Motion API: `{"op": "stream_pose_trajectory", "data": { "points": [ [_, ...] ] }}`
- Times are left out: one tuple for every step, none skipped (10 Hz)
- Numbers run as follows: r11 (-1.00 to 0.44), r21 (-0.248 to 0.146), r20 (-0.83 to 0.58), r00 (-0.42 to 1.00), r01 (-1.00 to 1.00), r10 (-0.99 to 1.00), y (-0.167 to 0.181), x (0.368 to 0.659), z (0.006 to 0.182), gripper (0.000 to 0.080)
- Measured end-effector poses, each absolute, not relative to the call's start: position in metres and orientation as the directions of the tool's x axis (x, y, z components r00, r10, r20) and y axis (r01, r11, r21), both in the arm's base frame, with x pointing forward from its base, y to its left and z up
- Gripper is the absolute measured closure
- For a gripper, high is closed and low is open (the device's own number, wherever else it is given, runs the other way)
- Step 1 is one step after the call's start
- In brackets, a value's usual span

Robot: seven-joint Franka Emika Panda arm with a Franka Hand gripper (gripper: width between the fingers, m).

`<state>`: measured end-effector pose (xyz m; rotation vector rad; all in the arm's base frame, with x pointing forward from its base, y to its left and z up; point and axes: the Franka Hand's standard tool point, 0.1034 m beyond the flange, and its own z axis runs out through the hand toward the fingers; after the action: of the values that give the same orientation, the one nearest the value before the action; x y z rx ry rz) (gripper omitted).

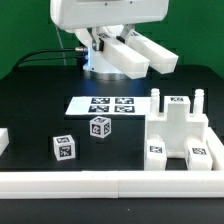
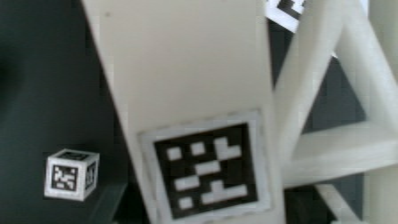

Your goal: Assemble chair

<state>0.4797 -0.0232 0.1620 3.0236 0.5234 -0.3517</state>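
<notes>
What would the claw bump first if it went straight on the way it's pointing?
Probably the white tagged chair slab. It fills the middle of the wrist view, right ahead, though how near it is stays unclear.

Bare tabletop (image 1: 30, 100) is lying open toward the exterior view's left edge. Mid-table, a near block (image 1: 63, 148) and a far block (image 1: 100, 127) are standing apart, leaving a gap. The half-built chair (image 1: 180, 135) is crowding the exterior view's right corner beside the rail (image 1: 110, 185).
</notes>
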Motion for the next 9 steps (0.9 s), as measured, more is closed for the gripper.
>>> {"op": "stream_pose_trajectory", "data": {
  "points": [
    [-0.959, 0.027, -0.231, 0.935, 0.281, 0.268, -0.023, 0.48, 0.162, 0.0493],
    [-0.977, 0.041, -0.225, 0.954, 0.21, 0.196, -0.02, 0.481, 0.163, 0.0493],
    [-0.998, 0.06, -0.196, 0.981, 0.003, -0.009, -0.006, 0.492, 0.174, 0.0509],
    [-0.993, 0.056, -0.173, 0.978, -0.107, -0.115, 0.006, 0.507, 0.181, 0.0509],
    [-0.983, 0.07, -0.174, 0.968, -0.169, -0.179, 0.01, 0.517, 0.185, 0.0523],
    [-0.975, 0.078, -0.176, 0.96, -0.208, -0.219, 0.01, 0.521, 0.186, 0.0532],
    [-0.979, 0.075, -0.176, 0.963, -0.191, -0.202, 0.01, 0.52, 0.185, 0.0532],
    [-0.979, 0.075, -0.177, 0.963, -0.191, -0.201, 0.01, 0.52, 0.185, 0.0506],
    [-0.979, 0.075, -0.177, 0.963, -0.191, -0.201, 0.01, 0.52, 0.185, 0.0506]
  ]
}}
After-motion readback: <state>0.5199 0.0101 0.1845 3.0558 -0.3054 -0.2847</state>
